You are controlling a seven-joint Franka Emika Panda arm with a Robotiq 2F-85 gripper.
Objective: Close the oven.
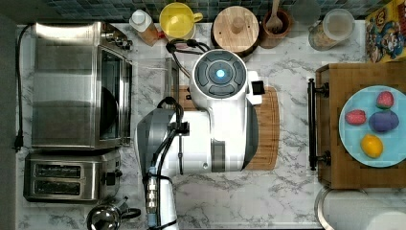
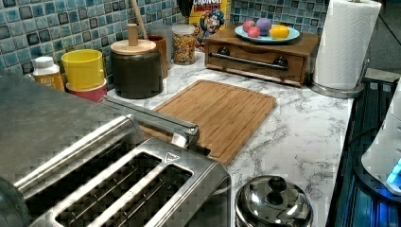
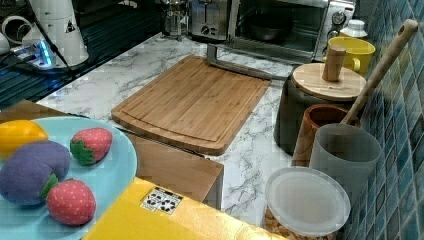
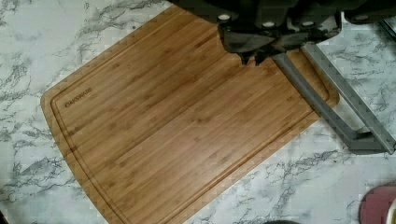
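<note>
The oven [image 1: 67, 86] stands at the top view's left, its glass door [image 1: 148, 79] swung down flat and its interior showing in the right view [image 3: 280, 25]. The door's bar handle [image 1: 171, 76] reaches the edge of the bamboo cutting board [image 1: 269, 129]. In the wrist view my gripper [image 4: 253, 58] hangs shut and empty above the board, with the fingertips well higher than the grey handle. The white arm [image 1: 215, 120] covers the board's middle in the top view.
A two-slot toaster [image 1: 72, 175] sits beside the oven, with a steel kettle lid [image 2: 274, 203] near it. A yellow mug [image 1: 178, 19], a wooden-lidded canister [image 1: 235, 28] and jars line the tiled wall. A wooden drawer box [image 1: 335, 158] carries a plate of toy fruit.
</note>
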